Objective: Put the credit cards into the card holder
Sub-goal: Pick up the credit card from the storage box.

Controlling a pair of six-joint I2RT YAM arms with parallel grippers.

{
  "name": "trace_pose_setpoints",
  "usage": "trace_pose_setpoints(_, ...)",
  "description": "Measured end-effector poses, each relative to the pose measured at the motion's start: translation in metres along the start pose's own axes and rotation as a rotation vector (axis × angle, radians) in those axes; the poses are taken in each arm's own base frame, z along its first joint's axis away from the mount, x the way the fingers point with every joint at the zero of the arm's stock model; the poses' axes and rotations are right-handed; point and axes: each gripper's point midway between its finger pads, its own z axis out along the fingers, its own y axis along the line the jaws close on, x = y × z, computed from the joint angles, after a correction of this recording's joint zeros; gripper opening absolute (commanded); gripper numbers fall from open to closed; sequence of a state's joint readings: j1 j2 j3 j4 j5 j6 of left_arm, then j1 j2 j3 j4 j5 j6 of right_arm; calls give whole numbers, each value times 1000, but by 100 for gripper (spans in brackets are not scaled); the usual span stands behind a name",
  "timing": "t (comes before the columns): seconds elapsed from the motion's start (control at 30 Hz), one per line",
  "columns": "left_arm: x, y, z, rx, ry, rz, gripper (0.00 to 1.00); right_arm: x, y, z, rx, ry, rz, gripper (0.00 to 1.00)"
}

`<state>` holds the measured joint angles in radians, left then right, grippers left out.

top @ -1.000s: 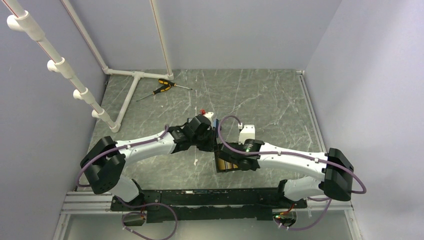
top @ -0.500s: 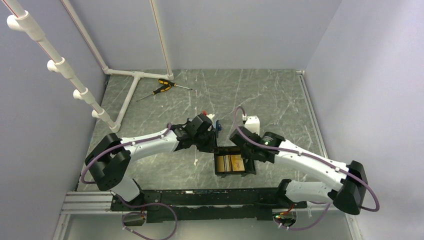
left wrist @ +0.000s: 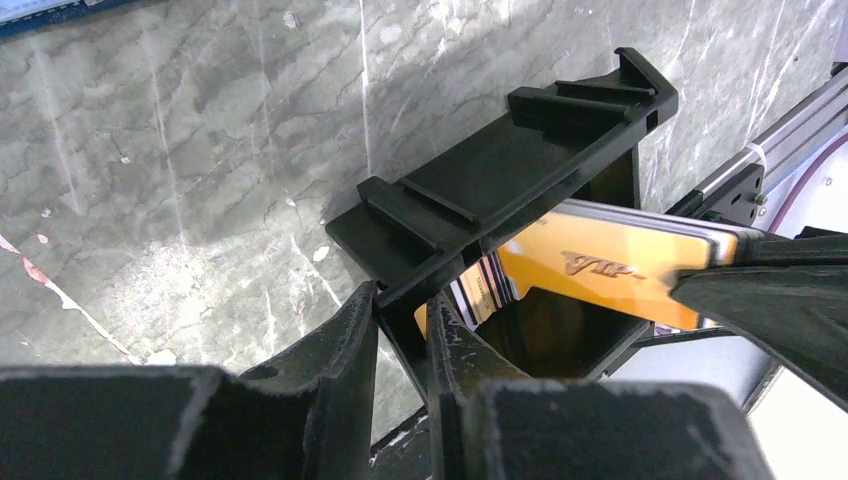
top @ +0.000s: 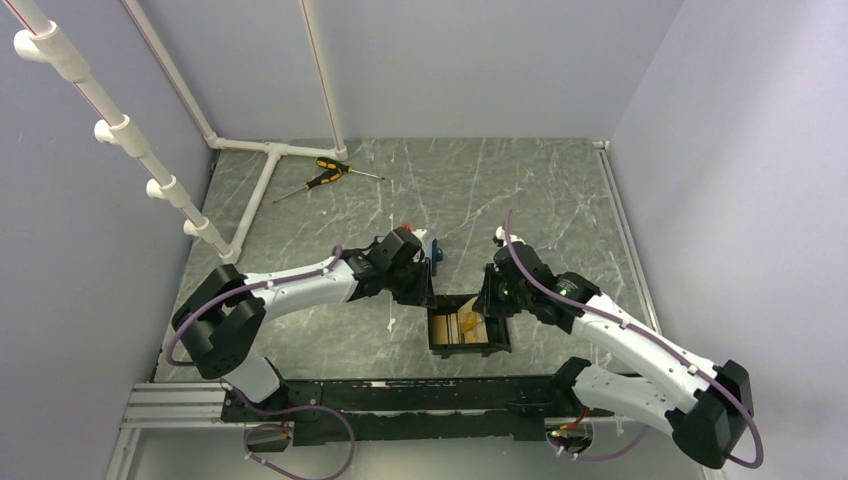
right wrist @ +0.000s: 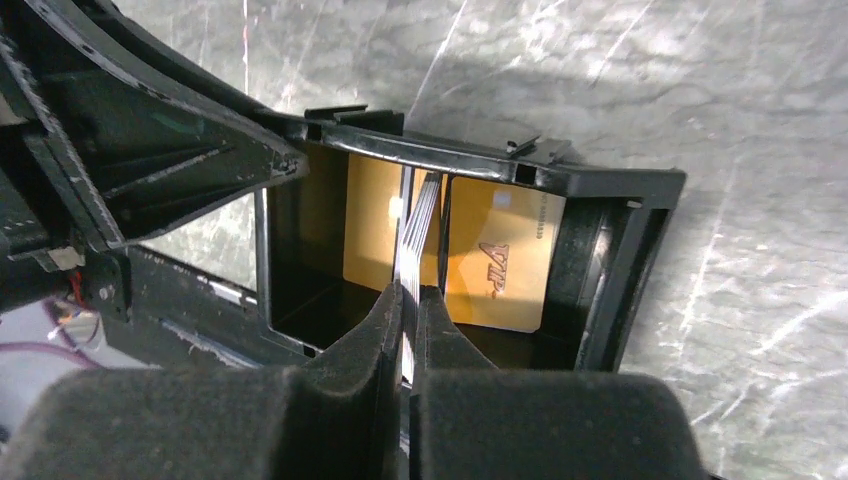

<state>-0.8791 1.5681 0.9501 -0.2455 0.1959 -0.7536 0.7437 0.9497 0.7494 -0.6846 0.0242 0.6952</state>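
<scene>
Clearly, the right gripper (right wrist: 410, 295) was pinched tight on a thin stack of credit cards (right wrist: 418, 225). It held them on edge and tilted, with their lower ends already inside the card holder (right wrist: 610, 260). Another gold card (right wrist: 498, 262) lay flat on the floor of the tray. The left gripper (left wrist: 402, 302), nearly closed, clamped one wall of the holder near a corner, I think to brace it above the marbled table (left wrist: 180, 150). The risk, in my judgement, was in the release. If the fingers opened while the stack leaned so much, the cards could fan out, rest against the rim, or slide over it onto the table. A downward push from the right arm could also twist the light tray out of the left grip.
</scene>
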Motion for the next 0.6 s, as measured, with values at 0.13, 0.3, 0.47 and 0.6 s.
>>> trace_pose_setpoints(0.13, 1, 1, 0, 0, 3, -1, 0, 10, -2, 9, -42, 40, 22, 0)
trace_pose_setpoints(0.3, 2, 0, 0, 5, 8, 0, 0, 10, -4, 11, -73, 54, 39, 0)
trace_pose_setpoints(0.47, 3, 0, 0, 8, 12, 4, 28, 9, -6, 10, -81, 58, 22, 0)
trace_pose_setpoints(0.6, 6, 2, -1, 2, 23, 27, 52, 13, -9, 9, -75, 76, 14, 0)
